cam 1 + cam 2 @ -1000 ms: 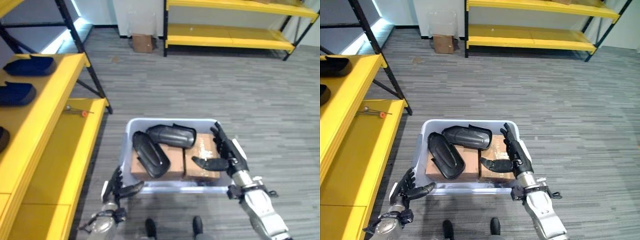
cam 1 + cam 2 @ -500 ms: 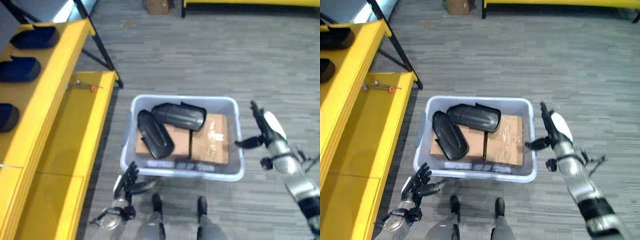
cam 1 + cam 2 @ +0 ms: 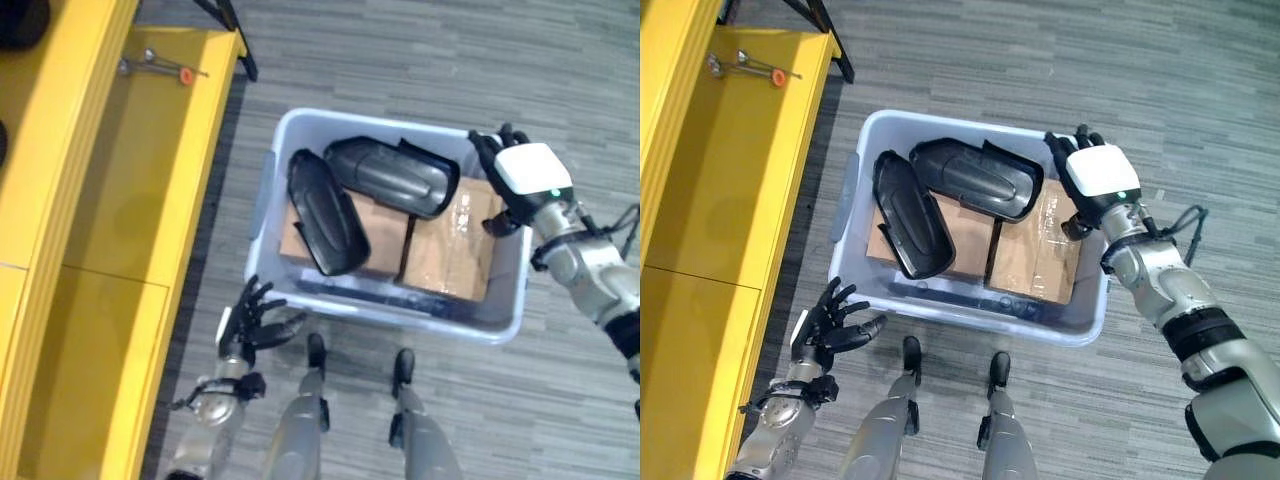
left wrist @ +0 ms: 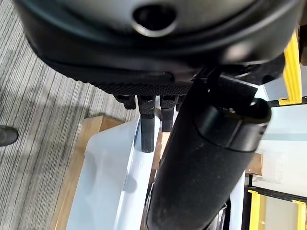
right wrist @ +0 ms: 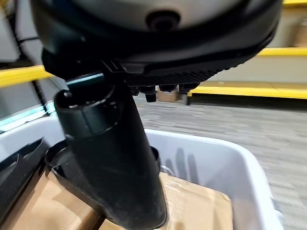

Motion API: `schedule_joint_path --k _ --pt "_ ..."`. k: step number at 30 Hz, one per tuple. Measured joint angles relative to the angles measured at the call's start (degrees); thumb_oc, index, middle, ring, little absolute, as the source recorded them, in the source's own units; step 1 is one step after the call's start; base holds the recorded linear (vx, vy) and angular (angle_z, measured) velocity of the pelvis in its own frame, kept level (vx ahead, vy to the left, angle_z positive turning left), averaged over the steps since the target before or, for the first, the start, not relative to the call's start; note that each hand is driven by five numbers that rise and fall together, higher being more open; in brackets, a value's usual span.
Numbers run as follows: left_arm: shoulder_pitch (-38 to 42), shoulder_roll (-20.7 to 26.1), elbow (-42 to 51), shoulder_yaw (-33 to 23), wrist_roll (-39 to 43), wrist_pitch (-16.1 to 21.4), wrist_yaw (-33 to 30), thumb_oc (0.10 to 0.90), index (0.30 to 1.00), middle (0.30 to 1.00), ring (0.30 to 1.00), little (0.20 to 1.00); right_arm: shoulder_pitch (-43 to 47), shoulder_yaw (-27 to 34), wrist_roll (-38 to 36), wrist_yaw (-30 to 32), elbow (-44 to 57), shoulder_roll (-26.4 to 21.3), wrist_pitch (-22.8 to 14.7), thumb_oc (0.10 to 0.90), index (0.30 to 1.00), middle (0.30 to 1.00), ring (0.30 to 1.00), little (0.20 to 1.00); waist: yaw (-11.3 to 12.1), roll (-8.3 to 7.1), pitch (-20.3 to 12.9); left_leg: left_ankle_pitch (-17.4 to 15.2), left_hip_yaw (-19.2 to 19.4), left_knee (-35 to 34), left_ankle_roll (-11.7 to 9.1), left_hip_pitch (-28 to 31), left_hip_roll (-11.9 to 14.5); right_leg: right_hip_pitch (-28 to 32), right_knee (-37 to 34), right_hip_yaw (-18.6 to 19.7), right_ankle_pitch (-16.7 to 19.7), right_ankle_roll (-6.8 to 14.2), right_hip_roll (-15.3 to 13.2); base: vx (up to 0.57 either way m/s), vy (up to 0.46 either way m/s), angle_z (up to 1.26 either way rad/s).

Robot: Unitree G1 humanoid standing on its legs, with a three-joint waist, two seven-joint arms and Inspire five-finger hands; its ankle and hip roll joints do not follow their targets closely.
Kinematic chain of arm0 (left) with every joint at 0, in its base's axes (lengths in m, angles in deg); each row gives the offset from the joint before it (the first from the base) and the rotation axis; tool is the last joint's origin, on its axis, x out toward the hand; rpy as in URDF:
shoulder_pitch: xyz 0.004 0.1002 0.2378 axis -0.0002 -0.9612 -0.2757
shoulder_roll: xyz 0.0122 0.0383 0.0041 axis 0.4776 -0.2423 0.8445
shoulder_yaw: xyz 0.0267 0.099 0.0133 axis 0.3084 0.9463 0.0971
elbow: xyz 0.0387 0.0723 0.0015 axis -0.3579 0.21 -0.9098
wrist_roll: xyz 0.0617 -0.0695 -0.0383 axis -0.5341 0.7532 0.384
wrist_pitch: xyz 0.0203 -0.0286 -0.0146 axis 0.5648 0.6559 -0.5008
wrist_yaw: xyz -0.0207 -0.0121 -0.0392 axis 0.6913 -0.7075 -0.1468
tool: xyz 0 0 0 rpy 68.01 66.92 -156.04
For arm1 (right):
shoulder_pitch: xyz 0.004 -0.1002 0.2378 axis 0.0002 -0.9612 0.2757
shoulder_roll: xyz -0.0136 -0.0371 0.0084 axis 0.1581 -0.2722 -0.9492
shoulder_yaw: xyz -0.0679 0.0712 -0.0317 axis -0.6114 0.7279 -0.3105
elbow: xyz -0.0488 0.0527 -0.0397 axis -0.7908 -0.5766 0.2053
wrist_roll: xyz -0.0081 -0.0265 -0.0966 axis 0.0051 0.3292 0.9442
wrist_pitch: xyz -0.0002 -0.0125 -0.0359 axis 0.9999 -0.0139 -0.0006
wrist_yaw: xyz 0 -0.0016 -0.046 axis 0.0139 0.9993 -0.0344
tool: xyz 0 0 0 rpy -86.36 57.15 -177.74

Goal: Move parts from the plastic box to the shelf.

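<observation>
Right hand (image 3: 520,180) back over box (image 3: 300,300) (empty)

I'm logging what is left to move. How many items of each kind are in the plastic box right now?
Black parts: 2, the long narrow one and the wider one beside it.
Cardboard boxes: 2, one under the parts and one nearer the right hand.
Total: 4 in the plastic box.
</observation>
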Motion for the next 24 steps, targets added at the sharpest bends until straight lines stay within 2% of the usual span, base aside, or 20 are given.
schedule_joint_path --k 3,8,15,16,18,24 --pt "0.9 0.0 0.0 0.0 0.0 0.2 -0.2 0.900 1.000 1.000 1.000 1.000 2.8 -1.3 2.3 0.5 0.0 0.0 0.7 0.900 1.000 1.000 1.000 1.000 0.0 0.01 1.0 0.0 0.0 0.0 0.0 -0.3 0.0 -0.3 0.0 0.0 0.0 0.0 0.0 0.00 0.000 0.00" --pt "1.3 0.0 0.1 0.4 -0.1 1.2 -0.3 0.900 1.000 1.000 1.000 1.000 7.7 -8.1 6.4 1.1 -2.3 -1.2 1.2 0.900 1.000 1.000 1.000 1.000 0.0 0.01 1.0 0.0 -0.1 0.0 0.0 -1.5 0.0 -1.5 0.0 -0.2 0.0 0.0 0.0 0.00 0.000 0.00" --pt "2.5 0.0 0.2 1.1 -0.1 1.5 -1.3 0.900 1.000 1.000 1.000 1.000 8.9 -10.3 6.8 1.4 -4.4 -1.2 1.2 0.900 1.000 1.000 1.000 1.000 0.0 0.06 1.0 0.1 -0.2 0.0 0.0 -3.0 -0.2 -3.0 0.0 -0.4 0.0 0.0 0.0 0.00 0.000 0.00" --pt "2.5 0.0 0.2 1.1 -0.1 2.2 -1.4 0.900 1.000 1.000 1.000 1.000 11.1 -12.5 6.8 1.6 -6.4 -1.3 1.3 0.900 1.000 1.000 1.000 1.000 0.0 0.38 1.2 0.3 -0.2 0.0 0.0 -3.7 -0.3 -4.1 0.8 -0.4 -0.1 0.1 -0.1 0.00 0.000 0.00" --pt "2.8 0.0 0.5 1.6 -0.1 2.3 -1.4 0.900 1.000 1.000 1.000 1.000 11.6 -12.5 7.3 1.6 -6.5 -1.7 1.6 0.900 1.000 1.000 1.000 1.000 0.0 1.01 1.6 0.4 -0.4 0.0 0.1 -4.1 -0.4 -4.8 1.7 -0.5 -0.6 0.2 -0.3 0.00 0.000 0.00" --pt "3.1 0.0 0.8 1.6 -0.1 2.5 -1.5 0.900 1.000 1.000 1.000 1.000 11.7 -15.1 10.2 1.7 -6.4 -2.0 1.7 0.900 1.000 1.000 1.000 1.000 0.1 1.07 1.6 0.5 -0.5 0.2 0.2 -4.9 -0.5 -7.4 5.7 -0.3 -2.6 0.3 -0.6 0.00 0.000 0.00"
